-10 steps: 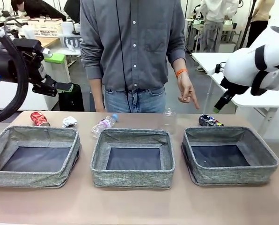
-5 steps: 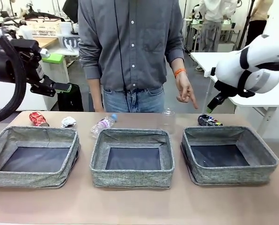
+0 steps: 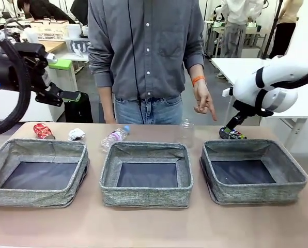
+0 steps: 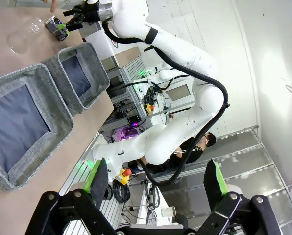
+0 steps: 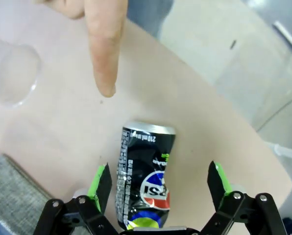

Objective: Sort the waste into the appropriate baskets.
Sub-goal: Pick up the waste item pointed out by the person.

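Observation:
Along the table's far edge lie a crushed red can (image 3: 43,130), a white paper wad (image 3: 77,134), a clear blue-capped bottle (image 3: 114,137), a clear cup (image 3: 185,130) and a flattened dark printed can (image 3: 231,134). Three grey fabric baskets stand in a row: left (image 3: 30,197), middle (image 3: 146,197) and right (image 3: 257,194). My right gripper (image 3: 227,128) hangs open just above the dark can (image 5: 146,176), one green pad on each side of it (image 5: 159,180). My left gripper (image 3: 74,96) is open and held high over the far left (image 4: 155,177).
A person stands at the far side of the table, and one hand (image 3: 204,103) points a finger (image 5: 104,49) down at the table beside the dark can. The cup (image 5: 13,73) lies left of that finger. A corner of the right basket (image 5: 13,200) is close below the gripper.
My right arm has swung down and to the left, bringing its gripper over the dark can. The left arm and the person's hand have hardly moved.

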`<state>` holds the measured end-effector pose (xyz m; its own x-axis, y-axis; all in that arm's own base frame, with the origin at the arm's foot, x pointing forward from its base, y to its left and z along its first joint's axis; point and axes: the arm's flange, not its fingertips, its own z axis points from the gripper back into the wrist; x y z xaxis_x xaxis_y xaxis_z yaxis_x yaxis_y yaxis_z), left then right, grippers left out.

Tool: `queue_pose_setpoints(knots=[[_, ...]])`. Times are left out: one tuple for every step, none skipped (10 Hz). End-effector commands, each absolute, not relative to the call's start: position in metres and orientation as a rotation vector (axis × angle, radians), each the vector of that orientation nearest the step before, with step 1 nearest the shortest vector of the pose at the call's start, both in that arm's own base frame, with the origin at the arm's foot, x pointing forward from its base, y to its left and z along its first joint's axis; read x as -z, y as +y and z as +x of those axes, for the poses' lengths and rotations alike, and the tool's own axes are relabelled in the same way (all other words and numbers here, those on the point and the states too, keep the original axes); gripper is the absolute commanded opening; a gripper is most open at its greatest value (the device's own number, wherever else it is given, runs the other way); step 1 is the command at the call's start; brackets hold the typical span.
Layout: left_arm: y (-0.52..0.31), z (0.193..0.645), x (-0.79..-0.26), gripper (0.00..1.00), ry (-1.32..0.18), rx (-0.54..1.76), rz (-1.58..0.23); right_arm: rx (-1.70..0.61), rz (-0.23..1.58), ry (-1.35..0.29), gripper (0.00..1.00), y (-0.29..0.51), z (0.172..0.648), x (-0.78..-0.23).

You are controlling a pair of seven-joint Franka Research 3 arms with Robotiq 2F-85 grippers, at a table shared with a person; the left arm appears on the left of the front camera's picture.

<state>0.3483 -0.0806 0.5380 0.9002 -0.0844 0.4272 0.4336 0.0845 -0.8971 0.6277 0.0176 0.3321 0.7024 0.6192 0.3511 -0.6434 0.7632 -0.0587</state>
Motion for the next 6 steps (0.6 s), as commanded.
queue_pose_setpoints(knots=[[-0.082, 0.348, -0.539, 1.00, -0.311, 0.417, -1.448, -0.721, 0.116, -0.384, 1.00, 0.007, 0.634, -0.313], [-0.082, 0.348, -0.539, 1.00, -0.311, 0.417, -1.448, -0.719, 0.122, -0.410, 1.00, 0.005, 0.636, -0.301], [-0.082, 0.348, -0.539, 1.00, -0.311, 0.417, -1.448, -0.720, 0.117, -0.437, 1.00, 0.003, 0.639, -0.294], [-0.082, 0.348, -0.539, 1.00, -0.311, 0.417, -1.448, -0.733, 0.127, -0.456, 1.00, 0.003, 0.639, -0.291], [-0.082, 0.348, -0.539, 1.00, -0.311, 0.417, -1.448, -0.732, 0.124, -0.458, 1.00, 0.003, 0.640, -0.290], [-0.082, 0.348, -0.539, 1.00, -0.311, 0.417, -1.448, -0.722, 0.132, -0.460, 1.00, 0.002, 0.640, -0.290]])
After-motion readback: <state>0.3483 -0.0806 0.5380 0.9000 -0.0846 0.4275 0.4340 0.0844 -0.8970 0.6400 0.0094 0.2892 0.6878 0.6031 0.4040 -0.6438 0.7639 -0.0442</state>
